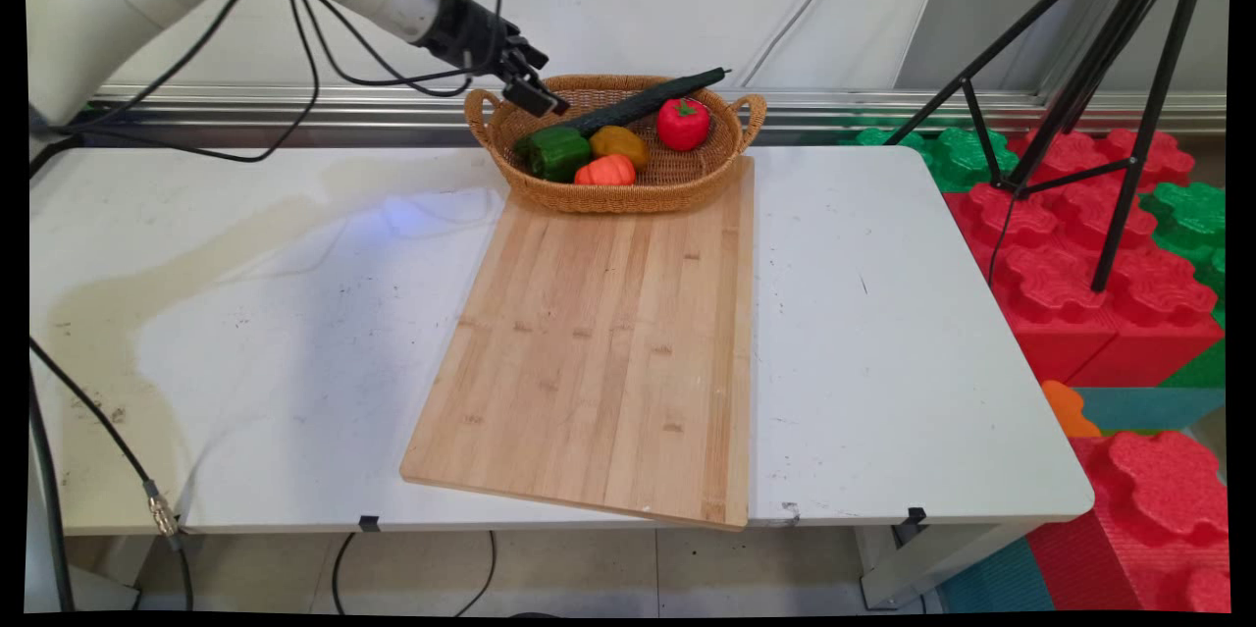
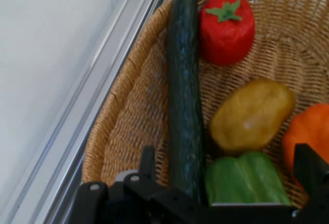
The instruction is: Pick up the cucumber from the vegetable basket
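Hand view: spread gripper (image 2: pixel 229 175) (black) over cucumber (image 2: pixel 182 95), wicker basket (image 2: pixel 128 111).

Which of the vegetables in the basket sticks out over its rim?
The long dark green cucumber: its far tip pokes past the wicker basket's rim, while the others lie wholly inside.

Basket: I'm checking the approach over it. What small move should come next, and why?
Probably a short descent. The end effector, fingers apart, hovers above the basket, with the cucumber and the green pepper lying between its fingers, neither touched.
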